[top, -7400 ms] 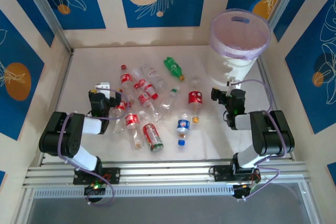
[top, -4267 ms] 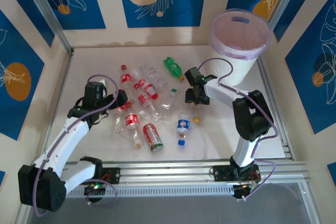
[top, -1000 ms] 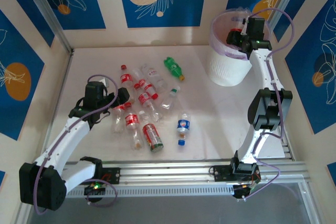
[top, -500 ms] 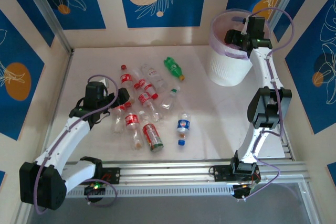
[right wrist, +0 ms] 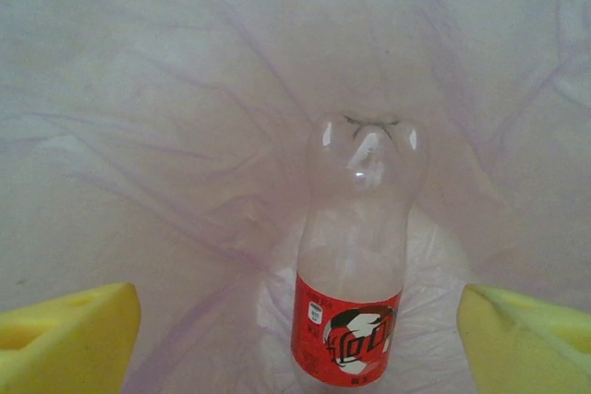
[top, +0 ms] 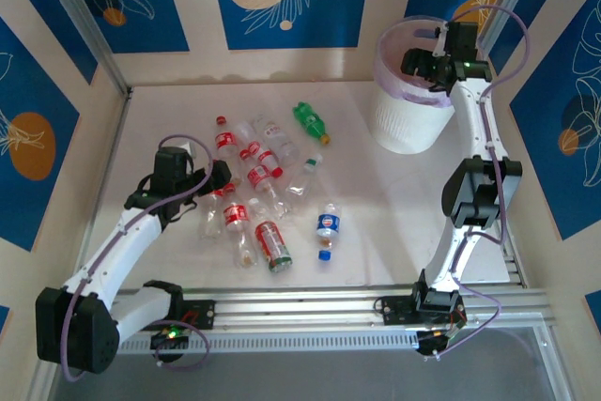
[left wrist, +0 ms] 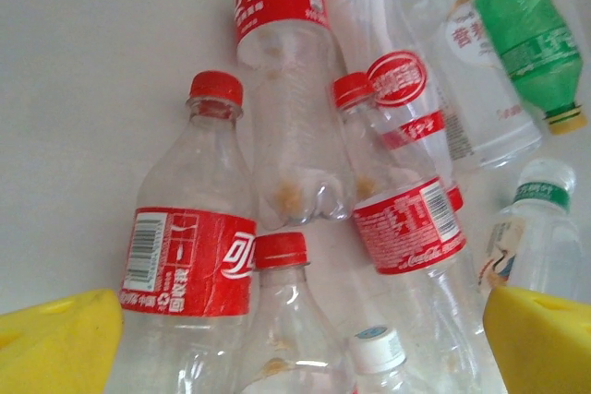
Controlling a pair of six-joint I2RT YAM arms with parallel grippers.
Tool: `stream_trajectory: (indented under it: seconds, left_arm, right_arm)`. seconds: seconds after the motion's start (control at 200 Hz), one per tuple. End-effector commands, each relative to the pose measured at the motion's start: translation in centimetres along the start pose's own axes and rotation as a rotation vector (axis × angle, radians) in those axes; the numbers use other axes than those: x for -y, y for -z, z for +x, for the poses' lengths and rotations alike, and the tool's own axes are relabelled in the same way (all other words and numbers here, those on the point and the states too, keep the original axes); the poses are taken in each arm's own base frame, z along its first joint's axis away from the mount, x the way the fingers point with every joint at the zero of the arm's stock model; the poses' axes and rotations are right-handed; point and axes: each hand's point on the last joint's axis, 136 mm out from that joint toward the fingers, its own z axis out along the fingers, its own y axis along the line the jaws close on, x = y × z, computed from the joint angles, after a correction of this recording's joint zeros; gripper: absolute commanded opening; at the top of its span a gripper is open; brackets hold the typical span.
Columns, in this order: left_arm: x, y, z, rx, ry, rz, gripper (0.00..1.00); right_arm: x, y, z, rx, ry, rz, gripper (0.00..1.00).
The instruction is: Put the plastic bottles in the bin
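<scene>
While left gripper [left wrist: 300, 339] and right gripper [right wrist: 305, 325] gape, the bin's [top: 404, 129] bottle [right wrist: 360, 256] — neck cropped — lies loose.

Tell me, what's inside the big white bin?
One clear red-label bottle against the purplish liner. Anything under it is hidden by the bottle and the liner's folds.

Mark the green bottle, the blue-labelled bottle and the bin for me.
green bottle [top: 310, 122], top external view, middle of its body.
blue-labelled bottle [top: 327, 224], top external view, on the blue label.
bin [top: 404, 127], top external view, on its white outer wall.
</scene>
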Motion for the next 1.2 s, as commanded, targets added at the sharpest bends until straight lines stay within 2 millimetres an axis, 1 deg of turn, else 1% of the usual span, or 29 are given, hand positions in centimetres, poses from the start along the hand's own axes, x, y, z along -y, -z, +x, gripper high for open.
stream_trajectory:
  seconds: [0.0,0.065,0.175,0.23,0.305,0.405,0.48,0.54,0.625,0.67,0.745,0.805,0.88,0.965,1.09,1.195]
  left_arm:
    - [-0.9,0.3,0.5,-0.061,-0.092,-0.079,1.0]
    - [-1.7,0.2,1.1,-0.106,-0.124,-0.125,1.0]
    - [-3.2,0.1,2.0,-0.164,-0.14,-0.208,1.0]
    - [-3.7,0.0,2.4,-0.182,-0.138,-0.232,1.0]
    - [-4.3,0.0,3.0,-0.207,-0.135,-0.256,0.97]
    - [-4.6,0.0,4.4,-0.261,-0.117,-0.255,0.93]
    - [-4.2,0.7,5.9,-0.32,-0.1,-0.22,0.91]
    - [-4.1,1.5,7.2,-0.36,-0.084,-0.208,0.91]
    - [-4.9,2.8,8.7,-0.396,-0.071,-0.227,0.9]
    - [-5.3,2.9,9.2,-0.401,-0.069,-0.238,0.88]
    - [-5.5,2.7,9.9,-0.422,-0.061,-0.233,0.85]
    - [-5.0,2.2,10.3,-0.445,-0.054,-0.204,0.84]
    - [-4.9,1.7,10.8,-0.469,-0.053,-0.199,0.83]
    - [-5.5,1.2,11.1,-0.481,-0.059,-0.218,0.81]
    - [-5.4,0.2,11.7,-0.496,-0.052,-0.203,0.78]
    - [-5.7,-0.7,12.0,-0.504,-0.048,-0.212,0.77]
  right_arm:
    - [-1.4,4.3,-2.4,0.051,0.037,-0.042,0.93]
    - [-1.8,6.1,-3.4,0.075,0.043,-0.042,1.0]
    - [-2.5,9.3,-4.8,0.127,0.054,-0.048,0.99]
    - [-3.1,10.8,-5.2,0.152,0.062,-0.056,0.99]
    - [-4.3,12.6,-4.9,0.16,0.075,-0.075,0.99]
    - [-6.1,14.7,-3.7,0.148,0.062,-0.109,0.99]
    - [-7.6,15.9,-2.3,0.133,0.062,-0.142,0.99]
    - [-8.7,16.8,-0.8,0.107,0.068,-0.16,0.99]
    - [-10.8,17.7,1.9,0.056,0.101,-0.203,0.99]
    - [-11.9,18.2,3.5,0.032,0.115,-0.238,0.99]
    - [-13.3,18.9,6.0,-0.022,0.094,-0.328,0.99]
    - [-14.1,19.6,7.8,-0.072,0.06,-0.396,0.99]
    - [-14.7,20.4,9.9,-0.121,0.041,-0.453,0.99]
    - [-15.5,21.3,12.2,-0.158,0.034,-0.525,0.99]
    - [-16.0,22.3,15.0,-0.206,0.027,-0.596,1.0]
    - [-16.3,22.4,16.9,-0.231,0.023,-0.622,1.0]
